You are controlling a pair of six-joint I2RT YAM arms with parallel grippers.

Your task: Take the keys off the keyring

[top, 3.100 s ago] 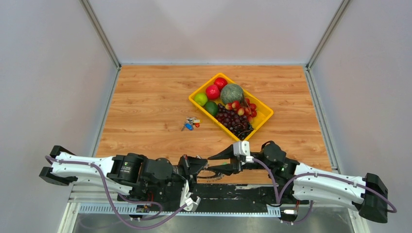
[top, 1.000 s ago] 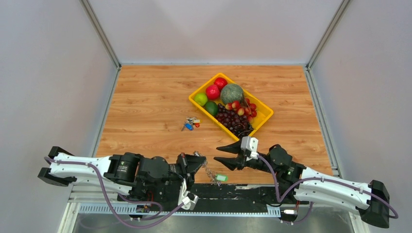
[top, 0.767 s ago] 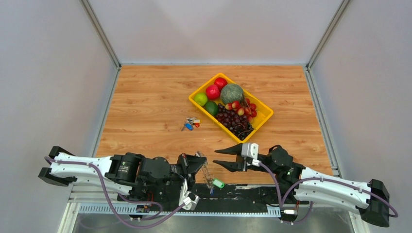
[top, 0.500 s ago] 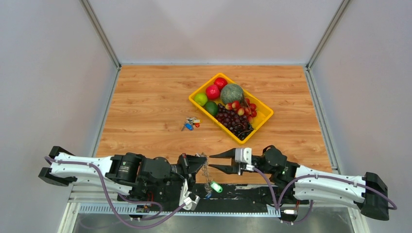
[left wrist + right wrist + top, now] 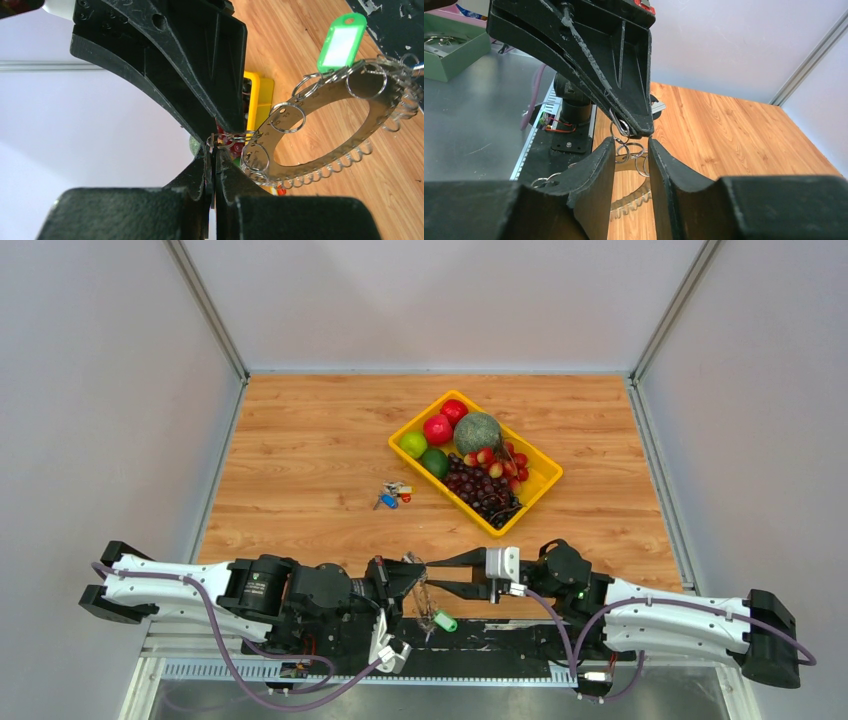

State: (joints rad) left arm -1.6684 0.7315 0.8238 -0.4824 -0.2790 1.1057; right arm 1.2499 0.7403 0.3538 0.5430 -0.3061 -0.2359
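My left gripper [image 5: 414, 566] is shut on a small split ring linked to the keyring [image 5: 428, 598], a wide silver ring edged with small loops, which hangs below it at the table's near edge. In the left wrist view the pinched ring sits at the gripper's tips [image 5: 212, 145], with the keyring [image 5: 325, 102] and the green-capped key [image 5: 341, 44] beyond. The green cap also shows from the top [image 5: 446, 621]. My right gripper [image 5: 434, 575] is open, its jaws on either side of the small rings [image 5: 626, 150] under the left fingertips; nothing is gripped. I can see the blue-capped key.
A small loose bunch with blue and red caps [image 5: 392, 494] lies mid-table. A yellow tray [image 5: 556, 476] of fruit stands behind it on the right. The black base plate and metal rail run along the near edge under both grippers.
My right gripper has moved left, back to the left gripper, and now straddles the small rings. The keyring with the green cap has swung slightly below the left gripper.
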